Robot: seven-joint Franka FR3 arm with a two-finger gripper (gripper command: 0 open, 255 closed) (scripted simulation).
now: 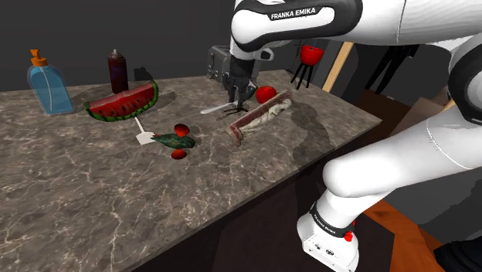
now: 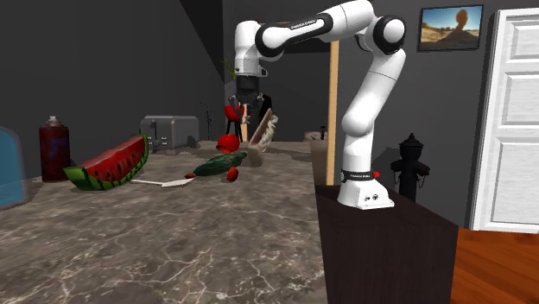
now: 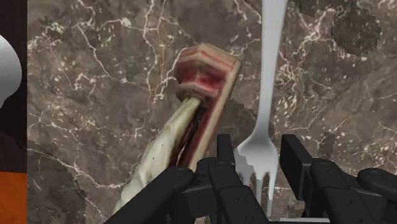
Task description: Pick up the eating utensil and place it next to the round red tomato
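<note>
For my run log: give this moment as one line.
pincer: shut on fork | fork: held at tine end | tomato: close by | release: pending

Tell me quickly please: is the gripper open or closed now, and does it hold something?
Gripper: closed on the fork, clasping it at the tine end.

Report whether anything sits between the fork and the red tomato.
Nothing visible does. The fork is between the fingers, close beside the tomato; the slab of meat lies alongside, not across the gap.
</note>
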